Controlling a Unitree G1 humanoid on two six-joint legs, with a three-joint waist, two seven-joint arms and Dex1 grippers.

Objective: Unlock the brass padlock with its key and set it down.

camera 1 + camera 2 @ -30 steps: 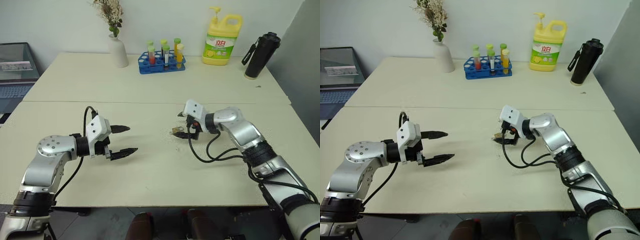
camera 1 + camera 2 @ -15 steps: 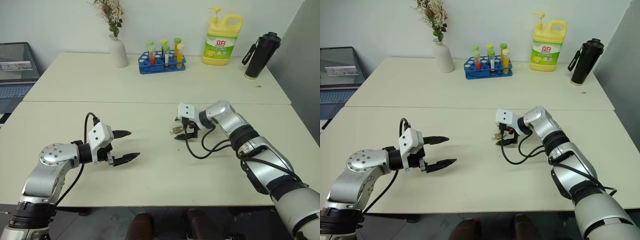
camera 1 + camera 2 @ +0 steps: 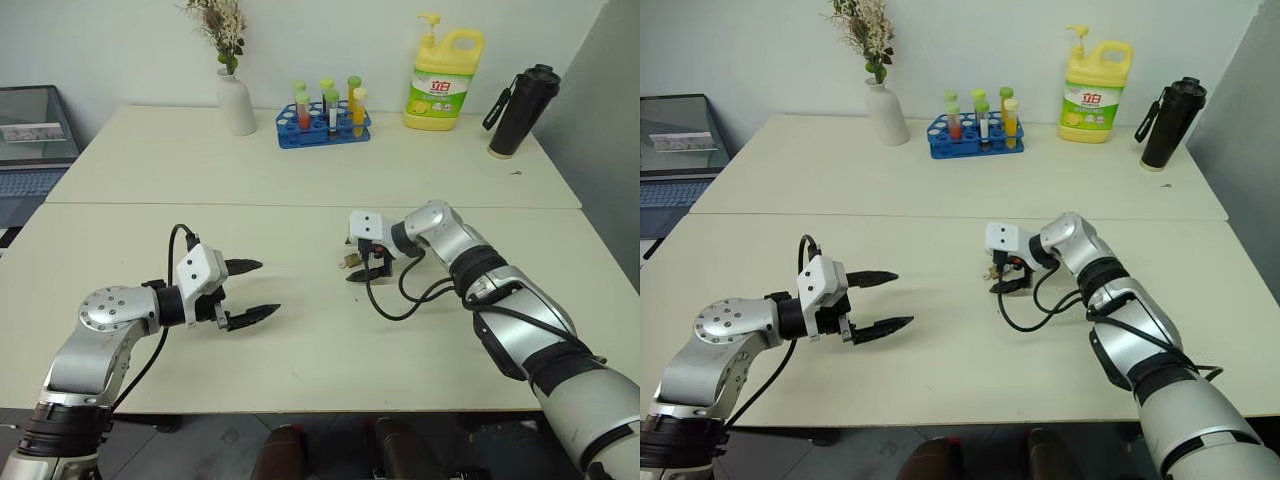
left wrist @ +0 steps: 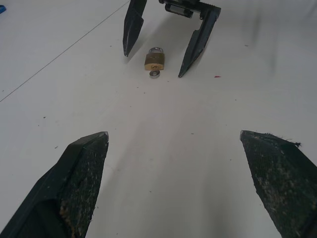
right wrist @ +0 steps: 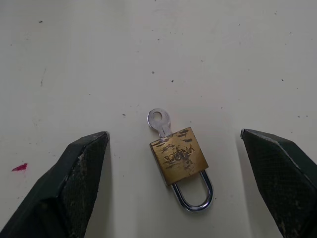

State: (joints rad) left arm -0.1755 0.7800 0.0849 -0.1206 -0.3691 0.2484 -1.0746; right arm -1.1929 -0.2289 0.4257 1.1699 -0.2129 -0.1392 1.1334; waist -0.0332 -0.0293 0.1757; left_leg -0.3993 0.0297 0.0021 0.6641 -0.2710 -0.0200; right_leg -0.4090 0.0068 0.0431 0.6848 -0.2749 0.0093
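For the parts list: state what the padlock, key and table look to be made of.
Padlock: brass-looking body, dull yellow and scuffed; bright chrome-like shackle. Key: shiny silver metal, likely steel or nickel-plated. Table: matte cream surface, probably laminate, lightly speckled.

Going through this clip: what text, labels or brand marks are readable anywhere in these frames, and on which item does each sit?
Brass padlock: stamped lettering on the body, too worn to read.
Yellow detergent bottle: green label with a red logo of two characters, too small to read surely.
Laptop: screen content too small to read.
Test tube rack, black bottle, white vase: no text visible.
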